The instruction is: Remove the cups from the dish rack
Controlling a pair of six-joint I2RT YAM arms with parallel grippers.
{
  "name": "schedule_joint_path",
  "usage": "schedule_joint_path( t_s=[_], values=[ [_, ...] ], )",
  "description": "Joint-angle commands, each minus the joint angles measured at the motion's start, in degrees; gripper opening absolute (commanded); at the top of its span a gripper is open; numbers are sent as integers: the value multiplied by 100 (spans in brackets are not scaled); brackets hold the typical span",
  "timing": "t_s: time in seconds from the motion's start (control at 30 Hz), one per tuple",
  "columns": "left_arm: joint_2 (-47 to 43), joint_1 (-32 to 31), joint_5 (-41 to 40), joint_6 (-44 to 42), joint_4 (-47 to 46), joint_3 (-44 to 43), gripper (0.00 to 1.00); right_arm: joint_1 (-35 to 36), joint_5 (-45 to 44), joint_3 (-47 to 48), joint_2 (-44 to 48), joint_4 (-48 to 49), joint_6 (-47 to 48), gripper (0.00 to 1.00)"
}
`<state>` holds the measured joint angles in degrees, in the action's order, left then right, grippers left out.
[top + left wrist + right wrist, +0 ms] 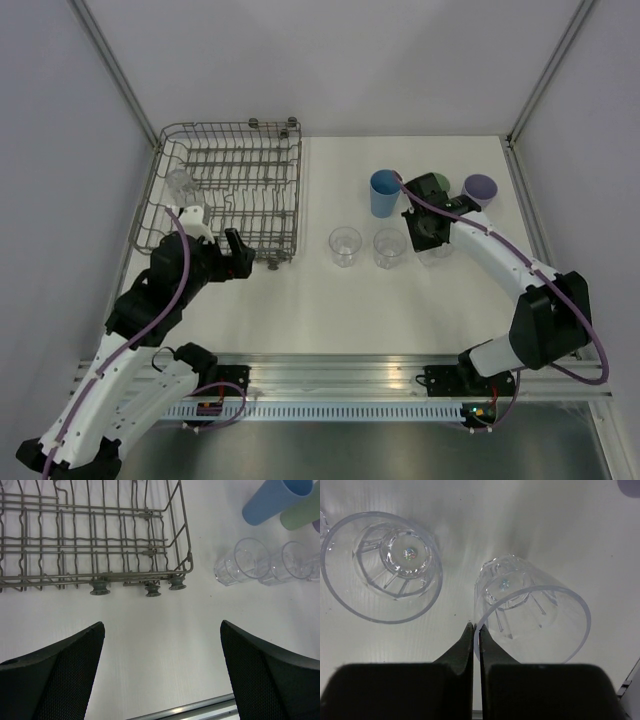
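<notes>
"How far along are they?"

"Nearly through, I'd say. The right claw [475,636] is pressed together on the near wall of the end clear cup [532,612]. That cup seems to stand on the bench [300,310], at the right end of the clear row. It looks like a put-down."

"So what's next?"

"The claw would need to let go and lift straight up, so it doesn't tip the cup. Then there's one left to fetch, the last clear cup [180,183], by the left wall of the dish rack [228,190]. The left claw [161,625] is spread wide and holding nothing, over bare bench just beside the rack's near right corner. It would have to reach across the tines."

"Count them for me."

"Seven cups. Three are coloured: the blue cup [383,195], the green cup [302,512] and the purple cup [481,187], behind the clear row. Four are clear: the left clear cup [345,246], the middle clear cup [389,248], the pinched one and the one in the rack. One rack."
</notes>
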<state>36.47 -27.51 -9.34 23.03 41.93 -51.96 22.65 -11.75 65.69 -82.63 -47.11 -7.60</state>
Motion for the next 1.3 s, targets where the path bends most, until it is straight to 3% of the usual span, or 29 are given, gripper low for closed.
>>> schedule_joint_path(
  t_s=[0.0,0.5,1.27],
  values=[
    [-183,-9,-375,-228,-186,99,100,-42,59,110,-296,343,188,1],
    [-324,-9,-428,-264,-168,213,100,-59,164,58,-790,519,197,3],
    [-298,-9,-358,-299,-177,213,100,-59,208,93,-456,326,197,17]
  ],
)
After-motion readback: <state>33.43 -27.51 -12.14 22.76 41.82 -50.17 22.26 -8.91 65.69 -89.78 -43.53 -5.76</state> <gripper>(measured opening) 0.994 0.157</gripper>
